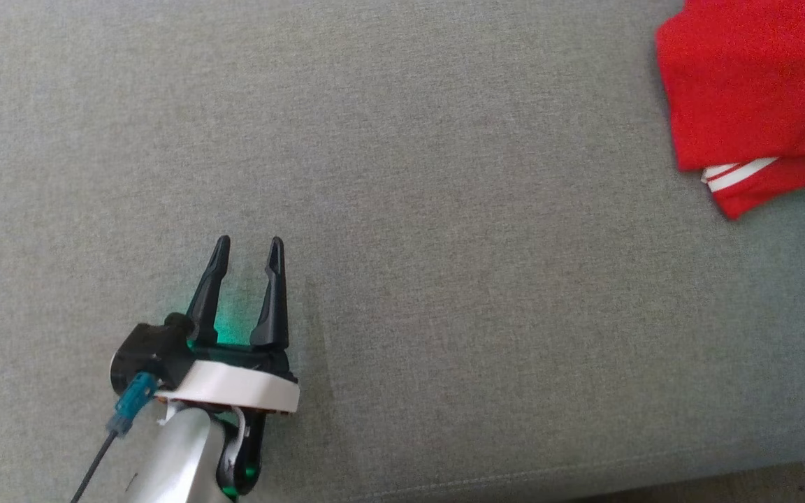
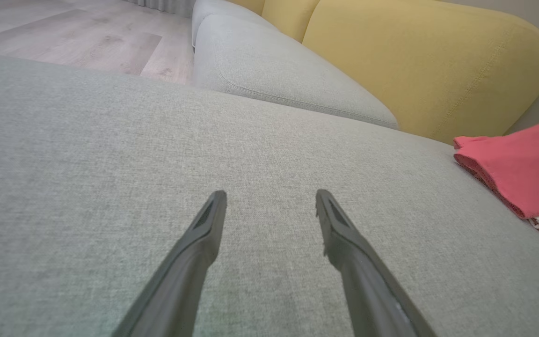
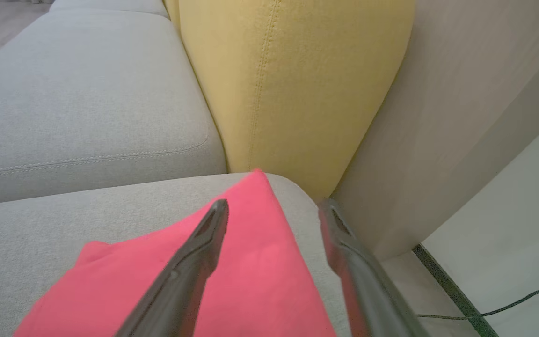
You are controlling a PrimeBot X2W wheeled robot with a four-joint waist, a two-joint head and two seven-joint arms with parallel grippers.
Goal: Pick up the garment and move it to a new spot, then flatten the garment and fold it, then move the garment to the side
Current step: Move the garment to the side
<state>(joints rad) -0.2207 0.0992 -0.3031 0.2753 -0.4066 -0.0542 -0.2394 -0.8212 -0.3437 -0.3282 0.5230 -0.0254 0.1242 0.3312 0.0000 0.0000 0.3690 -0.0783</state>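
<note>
The folded red garment (image 1: 752,98) lies at the far right of the grey sofa seat (image 1: 444,209). The right claw (image 3: 274,203) hangs over it, jaws apart and empty; the left claw (image 1: 249,241), likewise spread, holds nothing. The moving-aside step looks done; the next move is to lift clear without snagging the cloth.

Grey fabric seat (image 1: 402,209), even weave, stitched seam along one edge. Second grey cushion (image 2: 274,70) adjoining. Yellow backrests (image 2: 419,65) behind both. Wood-look floor (image 2: 63,37) beyond. Beige panel (image 3: 461,117) at sofa end; black cable (image 3: 508,309) on pale flooring (image 3: 508,234).
</note>
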